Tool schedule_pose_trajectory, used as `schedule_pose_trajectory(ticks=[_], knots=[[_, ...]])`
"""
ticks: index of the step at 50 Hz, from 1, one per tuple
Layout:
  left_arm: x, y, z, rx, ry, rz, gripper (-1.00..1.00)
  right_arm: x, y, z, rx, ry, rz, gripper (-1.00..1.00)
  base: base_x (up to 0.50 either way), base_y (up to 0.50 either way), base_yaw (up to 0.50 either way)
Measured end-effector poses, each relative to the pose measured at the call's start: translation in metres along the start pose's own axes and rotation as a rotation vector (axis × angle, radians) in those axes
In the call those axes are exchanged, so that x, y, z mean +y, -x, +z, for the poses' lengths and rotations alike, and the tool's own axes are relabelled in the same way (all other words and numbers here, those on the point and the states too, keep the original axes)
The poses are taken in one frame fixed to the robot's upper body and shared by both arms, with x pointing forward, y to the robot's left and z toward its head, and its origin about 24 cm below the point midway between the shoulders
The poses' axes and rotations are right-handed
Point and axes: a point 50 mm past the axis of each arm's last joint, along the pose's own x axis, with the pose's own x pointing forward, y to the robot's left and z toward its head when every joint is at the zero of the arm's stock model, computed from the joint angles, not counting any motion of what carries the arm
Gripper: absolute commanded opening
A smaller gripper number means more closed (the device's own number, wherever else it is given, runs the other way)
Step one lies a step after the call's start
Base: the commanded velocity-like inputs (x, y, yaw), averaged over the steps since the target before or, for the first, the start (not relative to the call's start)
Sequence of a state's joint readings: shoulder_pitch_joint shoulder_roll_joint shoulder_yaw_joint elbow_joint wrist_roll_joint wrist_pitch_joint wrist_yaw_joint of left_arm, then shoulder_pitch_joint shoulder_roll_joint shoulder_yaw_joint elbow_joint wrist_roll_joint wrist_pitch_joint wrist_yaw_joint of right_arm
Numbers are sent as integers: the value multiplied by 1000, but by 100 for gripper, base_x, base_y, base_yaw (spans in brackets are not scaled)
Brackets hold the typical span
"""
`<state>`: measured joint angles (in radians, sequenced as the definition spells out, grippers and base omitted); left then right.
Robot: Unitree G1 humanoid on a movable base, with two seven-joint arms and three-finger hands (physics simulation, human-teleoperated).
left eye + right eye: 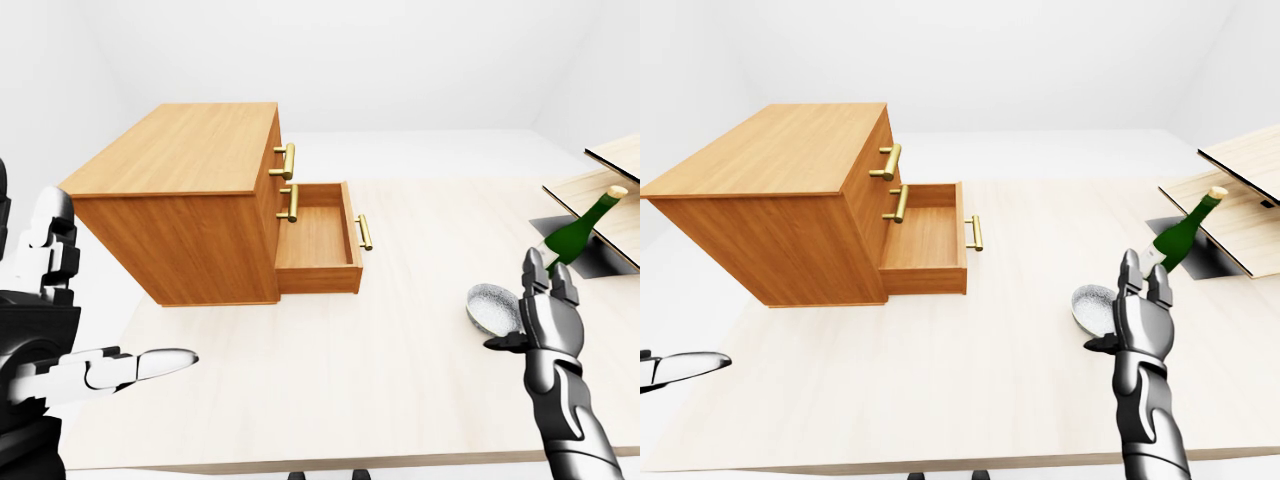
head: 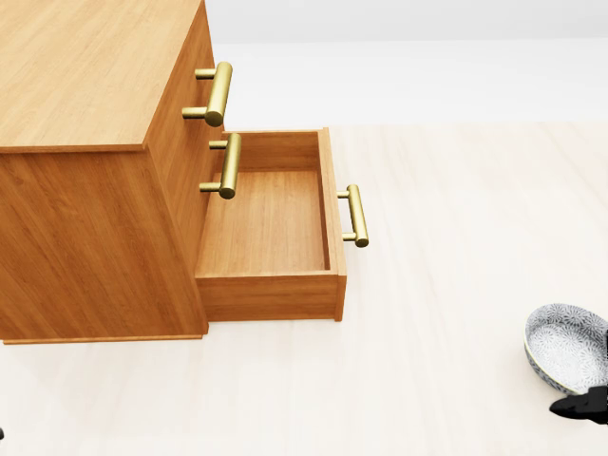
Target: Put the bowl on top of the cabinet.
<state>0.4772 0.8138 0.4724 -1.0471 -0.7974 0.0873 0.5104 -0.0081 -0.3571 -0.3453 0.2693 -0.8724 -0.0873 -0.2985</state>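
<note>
The grey patterned bowl (image 1: pixel 492 306) rests on the pale tabletop at the right of the left-eye view and at the lower right edge of the head view (image 2: pixel 568 348). My right hand (image 1: pixel 545 303) stands upright right beside the bowl's right side, fingers spread open, holding nothing. The wooden cabinet (image 1: pixel 180 205) stands at the left, its flat top (image 1: pixel 180 150) bare, with its lowest drawer (image 1: pixel 318 240) pulled out and empty. My left hand (image 1: pixel 150 362) hovers open low at the left, far from the bowl.
A green bottle (image 1: pixel 580 229) leans at the right, behind the bowl, beside slanted wooden boards (image 1: pixel 605 190) and a dark recess. Brass handles (image 2: pixel 217 93) stick out of the cabinet's drawer fronts. The pale table (image 1: pixel 400 390) spreads between cabinet and bowl.
</note>
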Motion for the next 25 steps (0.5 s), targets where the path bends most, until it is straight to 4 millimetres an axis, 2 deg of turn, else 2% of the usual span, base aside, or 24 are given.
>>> schedule_pose_trajectory(ticks=[25], knots=[[0,2,-2,21,-11,-2,100,16,-1,5,-37,73,-11,100,0,0,0]])
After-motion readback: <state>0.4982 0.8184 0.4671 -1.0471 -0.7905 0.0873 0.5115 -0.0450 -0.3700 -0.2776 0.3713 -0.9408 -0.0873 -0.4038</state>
